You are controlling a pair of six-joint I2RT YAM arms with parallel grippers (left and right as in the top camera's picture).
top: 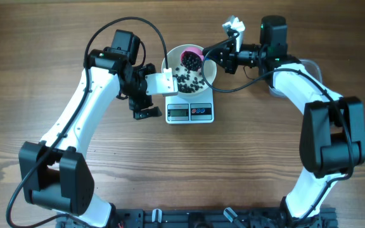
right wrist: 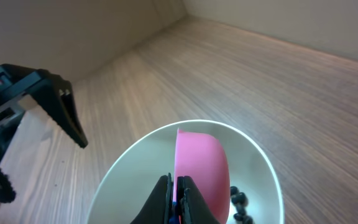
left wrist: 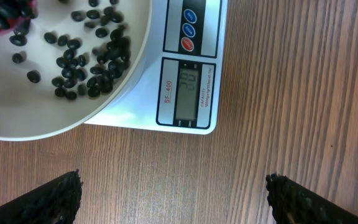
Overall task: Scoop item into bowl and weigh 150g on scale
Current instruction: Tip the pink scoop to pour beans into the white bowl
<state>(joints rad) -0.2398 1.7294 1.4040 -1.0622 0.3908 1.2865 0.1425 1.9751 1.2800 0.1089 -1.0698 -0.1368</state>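
Observation:
The white bowl (top: pixel 173 68) stands on the white scale (top: pixel 190 113), and black beans (top: pixel 187 80) are scattered over its bottom. Over the bowl's far side my right gripper (top: pixel 218 58) is shut on the handle of the pink scoop (top: pixel 191 59), which has beans in it. From the right wrist I see the scoop (right wrist: pixel 199 165) edge-on over the bowl (right wrist: pixel 124 167), with my right gripper (right wrist: pixel 174 194) clamped on its handle. My left gripper (left wrist: pixel 173 198) stands open over bare wood, just left of the scale (left wrist: pixel 191 37); its fingers (left wrist: pixel 59 199) hold nothing.
A clear plastic tub (top: pixel 313 68) sits behind the right arm at the back right. The scale's display (left wrist: pixel 188 93) is lit and faces the table's front. Bare wooden table (top: pixel 246 164) surrounds the scale.

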